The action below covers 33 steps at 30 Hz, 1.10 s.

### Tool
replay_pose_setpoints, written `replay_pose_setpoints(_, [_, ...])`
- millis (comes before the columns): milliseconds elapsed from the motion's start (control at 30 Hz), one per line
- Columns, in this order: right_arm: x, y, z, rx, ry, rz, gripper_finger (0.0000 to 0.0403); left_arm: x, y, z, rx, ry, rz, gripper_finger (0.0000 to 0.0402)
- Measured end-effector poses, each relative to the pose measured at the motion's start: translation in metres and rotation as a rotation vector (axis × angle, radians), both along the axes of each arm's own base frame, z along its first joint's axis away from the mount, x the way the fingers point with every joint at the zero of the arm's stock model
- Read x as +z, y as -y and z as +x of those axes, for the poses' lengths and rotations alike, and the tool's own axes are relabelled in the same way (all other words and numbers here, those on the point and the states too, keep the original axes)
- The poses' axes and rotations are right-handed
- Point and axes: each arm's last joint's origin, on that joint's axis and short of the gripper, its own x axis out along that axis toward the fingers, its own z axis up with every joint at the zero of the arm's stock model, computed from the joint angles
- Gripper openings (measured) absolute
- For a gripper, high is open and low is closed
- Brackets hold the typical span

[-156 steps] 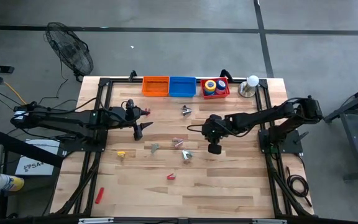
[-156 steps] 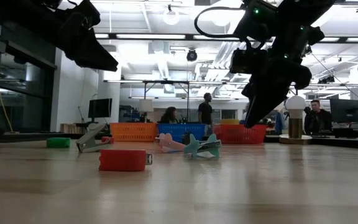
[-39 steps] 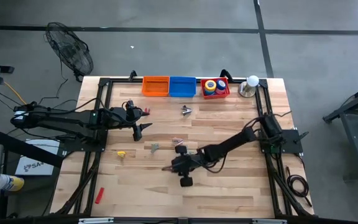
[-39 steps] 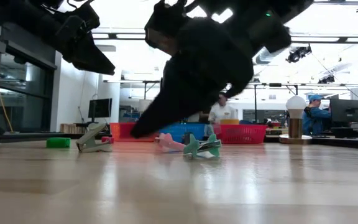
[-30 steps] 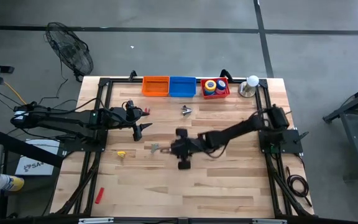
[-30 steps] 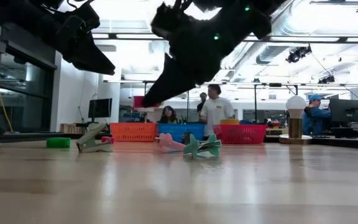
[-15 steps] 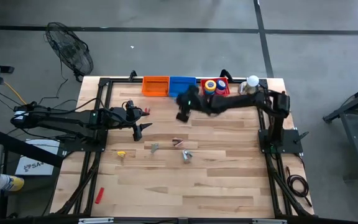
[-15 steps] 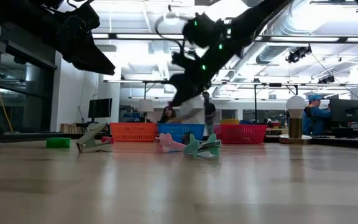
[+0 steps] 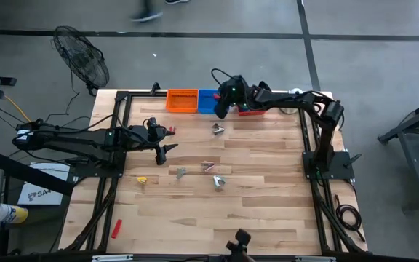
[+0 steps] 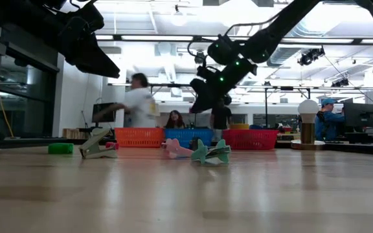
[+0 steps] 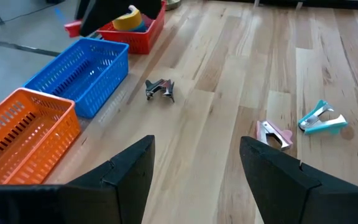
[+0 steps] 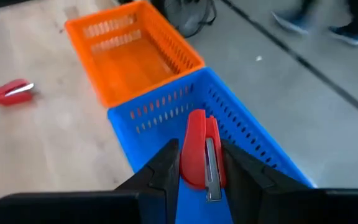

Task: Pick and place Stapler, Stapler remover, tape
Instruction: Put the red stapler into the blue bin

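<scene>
My right gripper (image 9: pixel 221 109) hovers over the blue basket (image 9: pixel 206 100) at the table's far edge, shut on a red stapler (image 12: pixel 197 149). The blue basket (image 12: pixel 253 149) lies right below the stapler in the right wrist view. My left gripper (image 9: pixel 161 153) waits open above the table's left half, its fingers wide apart (image 11: pixel 194 171). The tape rolls (image 11: pixel 130 18) sit in the red basket (image 11: pixel 148 30), which my right arm partly hides in the high view. Staple removers lie on the wood: grey (image 9: pixel 217 129), pink (image 9: pixel 208 167), teal (image 9: pixel 218 182). My right gripper pinches the red stapler's body (image 12: pixel 194 168) between its two fingers, which lie on its two long sides. The stapler's free end (image 12: pixel 197 121) sticks out forward past the fingertips. It is lifted clear, above the blue basket's inside.
An orange basket (image 9: pixel 182 100) stands left of the blue one. A white ball on a metal base (image 9: pixel 294 97) sits at the far right corner. Another red stapler (image 9: pixel 116 228) lies near the near left edge; a small red one (image 12: pixel 11 91) and a yellow piece (image 9: pixel 142 180) lie on the wood.
My right gripper, shut on the red stapler, has swung from the table's middle toward the far edge and now hangs over the blue basket. The stapler travelled with it, lifted clear of the table. A person has walked across the room behind.
</scene>
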Motion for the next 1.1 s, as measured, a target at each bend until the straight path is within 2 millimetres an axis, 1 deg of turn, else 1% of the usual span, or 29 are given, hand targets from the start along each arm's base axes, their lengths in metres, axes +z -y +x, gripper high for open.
replay_pose_setpoints(100, [-0.002, 0.004, -0.004, 0.025, -0.018, 0.026, 0.0089, 0.000, 0.000, 0.000, 0.000, 0.000, 0.000, 0.0232])
replay_pose_setpoints(200, [-0.008, 0.005, -0.005, 0.010, -0.045, 0.030, 0.0089, 0.000, 0.000, 0.000, 0.000, 0.000, 0.000, 0.0232])
replay_pose_setpoints(333, [-0.023, 0.007, -0.002, 0.001, -0.089, 0.031, 0.0091, 0.000, 0.000, 0.000, 0.000, 0.000, 0.000, 0.0232])
replay_pose_setpoints(433, [-0.031, 0.007, -0.002, 0.024, -0.130, 0.023, 0.0103, 0.000, 0.000, 0.000, 0.000, 0.000, 0.000, 0.0232])
replay_pose_setpoints(500, [-0.032, 0.007, -0.002, 0.027, -0.135, 0.021, 0.0117, 0.000, 0.000, 0.000, -0.002, -0.001, 0.003, 0.0232])
replay_pose_setpoints(667, [-0.032, 0.007, -0.001, 0.017, -0.129, 0.017, 0.0148, 0.000, 0.000, 0.000, -0.002, -0.001, 0.003, 0.0232])
replay_pose_setpoints(867, [-0.031, 0.007, -0.001, 0.004, -0.118, 0.032, 0.0175, 0.000, 0.000, 0.000, -0.002, -0.001, 0.003, 0.0232])
replay_pose_setpoints(967, [-0.024, 0.006, -0.003, 0.005, -0.113, 0.029, 0.0180, 0.000, 0.000, 0.000, -0.001, -0.001, 0.003, 0.0232])
replay_pose_setpoints(1100, [-0.005, -0.001, -0.008, 0.024, -0.100, 0.036, 0.0179, 0.000, 0.000, 0.000, -0.002, -0.005, 0.003, 0.0232])
